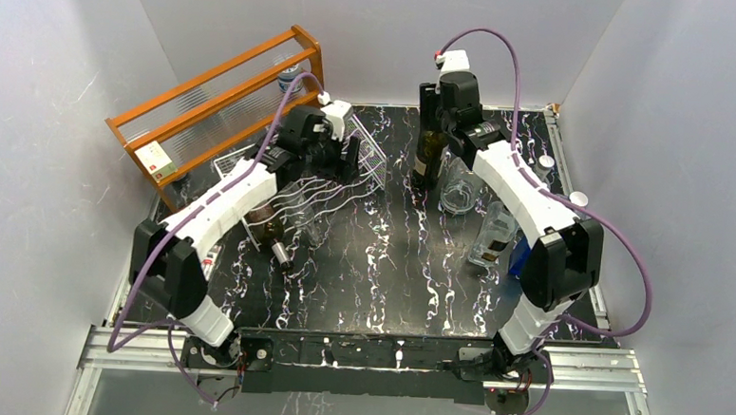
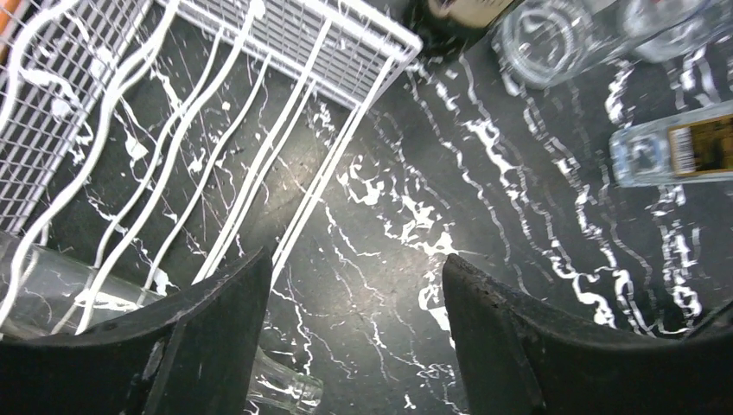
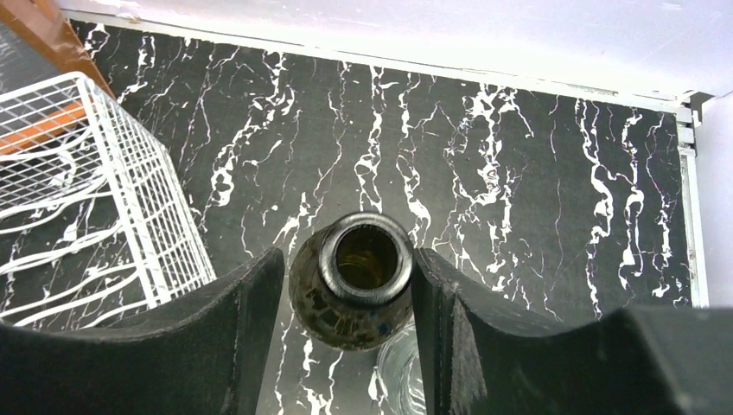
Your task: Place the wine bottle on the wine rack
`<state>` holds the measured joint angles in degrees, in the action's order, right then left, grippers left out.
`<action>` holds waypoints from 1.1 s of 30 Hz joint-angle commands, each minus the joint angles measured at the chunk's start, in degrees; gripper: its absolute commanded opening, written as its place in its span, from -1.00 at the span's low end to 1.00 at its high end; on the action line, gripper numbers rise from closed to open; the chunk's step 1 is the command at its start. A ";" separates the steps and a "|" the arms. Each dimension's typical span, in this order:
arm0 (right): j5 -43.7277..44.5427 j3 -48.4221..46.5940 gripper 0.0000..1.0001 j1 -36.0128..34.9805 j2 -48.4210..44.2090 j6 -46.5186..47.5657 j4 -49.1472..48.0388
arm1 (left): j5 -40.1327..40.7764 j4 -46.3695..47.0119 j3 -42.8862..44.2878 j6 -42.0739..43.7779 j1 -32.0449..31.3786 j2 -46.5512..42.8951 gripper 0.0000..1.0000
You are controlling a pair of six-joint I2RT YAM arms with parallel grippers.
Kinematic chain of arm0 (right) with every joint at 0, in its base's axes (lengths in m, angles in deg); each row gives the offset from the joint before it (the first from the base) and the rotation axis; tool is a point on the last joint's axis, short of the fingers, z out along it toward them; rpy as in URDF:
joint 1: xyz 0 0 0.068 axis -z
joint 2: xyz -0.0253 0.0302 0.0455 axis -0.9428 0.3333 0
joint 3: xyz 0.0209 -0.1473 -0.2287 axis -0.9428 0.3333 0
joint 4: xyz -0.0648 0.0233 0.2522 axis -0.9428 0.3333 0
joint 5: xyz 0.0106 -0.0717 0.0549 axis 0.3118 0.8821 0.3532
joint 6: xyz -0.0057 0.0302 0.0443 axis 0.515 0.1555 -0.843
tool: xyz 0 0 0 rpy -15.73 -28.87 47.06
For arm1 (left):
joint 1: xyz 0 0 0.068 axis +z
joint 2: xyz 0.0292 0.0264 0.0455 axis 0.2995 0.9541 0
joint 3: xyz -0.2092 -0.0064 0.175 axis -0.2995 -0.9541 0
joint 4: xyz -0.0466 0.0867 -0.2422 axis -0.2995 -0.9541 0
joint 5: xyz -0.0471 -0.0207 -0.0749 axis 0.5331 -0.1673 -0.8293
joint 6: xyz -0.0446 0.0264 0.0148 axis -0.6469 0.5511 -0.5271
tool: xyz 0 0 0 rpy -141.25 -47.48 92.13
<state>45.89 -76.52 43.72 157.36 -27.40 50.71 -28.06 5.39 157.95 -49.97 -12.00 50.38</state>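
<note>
While the wine bottle [image 1: 429, 152] stands upright on the black marbled worktop [image 1: 390, 266], the right gripper [image 3: 350, 259] sits around its neck from above. In the right wrist view the bottle's open mouth lies squarely between the two dark fingers [image 3: 251, 328]. They are drawn in close on either side, the right one against the glass and the left one still a little way off the neck. The gripper is closing on the neck just below the rim. From the overhead camera the bottle is toward the back of the worktop, near the middle, with its base resting on the surface. A clear glass jar [image 1: 458, 191] stands just beside it on the right.

The wine rack [image 1: 372, 155] lies to the left of the bottle, apart from it, with a strip of bare worktop between them. Its white mesh side shows at the left edge of the right wrist view, and its wavy wire cradles run off toward the orange wooden shelf frame [image 1: 218, 95] behind.

The left gripper [image 2: 354, 337] hangs over the rack's near corner with its fingers spread wide and nothing between them. Only the worktop, the rack's wires and the neck of a clear glass bottle show in the gap.
</note>
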 commanded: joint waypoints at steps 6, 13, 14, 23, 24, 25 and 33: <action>-1.47 -3.39 -0.10 1.49 1.92 2.40 -2.72 | -2.03 4.27 -3.48 -5.27 -0.11 -13.15 0.51; -7.05 -2.91 -0.68 1.41 -1.08 1.51 -1.57 | -2.50 9.42 -8.04 -8.32 -0.12 -19.37 0.59; -8.30 -3.37 -0.69 1.41 -1.44 0.84 -0.49 | -2.64 10.06 -8.65 -8.52 -0.14 -19.95 0.59; -15.41 0.28 -0.78 1.23 -10.74 -4.62 7.55 | -5.80 17.06 -15.13 -11.74 -0.19 -22.35 0.68; -15.96 1.47 -0.79 1.23 -12.40 -4.95 8.12 | -6.72 17.06 -15.35 -11.74 -0.17 -22.30 0.68; -16.76 2.70 -0.79 1.17 -13.99 -5.22 8.61 | -7.77 17.17 -15.61 -11.66 -0.19 -22.29 0.69; -24.73 10.36 -0.87 1.12 -24.01 -6.68 12.66 | -16.11 20.33 -20.30 -12.25 -0.88 -22.50 0.89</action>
<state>27.07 -66.75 44.95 138.78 -32.25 67.01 -38.40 22.99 139.90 -61.40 -12.11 30.27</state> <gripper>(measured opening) 0.433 0.909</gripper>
